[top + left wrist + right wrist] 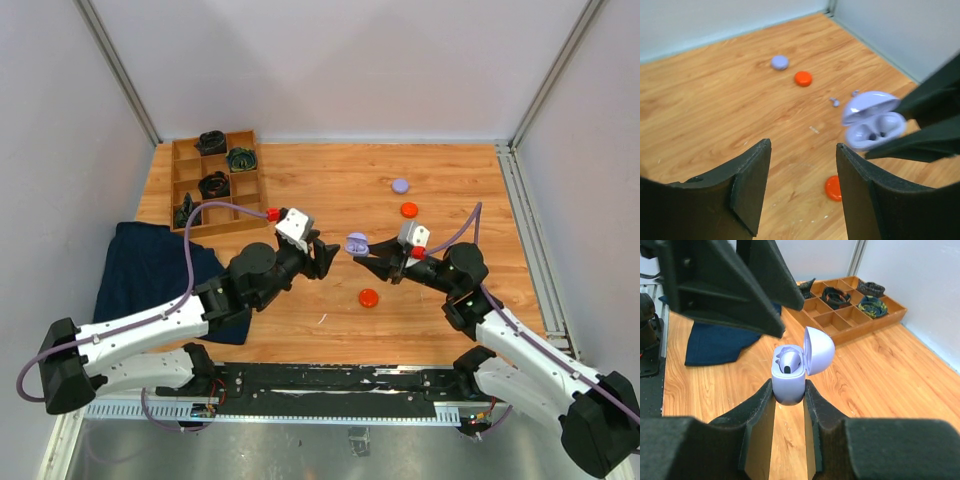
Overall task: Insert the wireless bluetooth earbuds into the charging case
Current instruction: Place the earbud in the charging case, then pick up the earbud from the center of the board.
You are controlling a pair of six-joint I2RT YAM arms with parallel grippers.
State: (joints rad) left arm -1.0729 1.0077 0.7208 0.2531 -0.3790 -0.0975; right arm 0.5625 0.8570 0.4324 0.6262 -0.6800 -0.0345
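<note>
My right gripper is shut on the lavender charging case and holds it above the table with its lid swung open. No earbud sits in the case. Two tiny lavender earbuds lie on the wood beyond the case. Just left of the case, my left gripper stands open with nothing between its fingers. In the top view the left gripper and the right gripper face each other across the case.
A lavender disc and two orange-red discs lie on the table. A wooden compartment tray with black coiled bundles stands at the back left. A dark blue cloth lies at the left.
</note>
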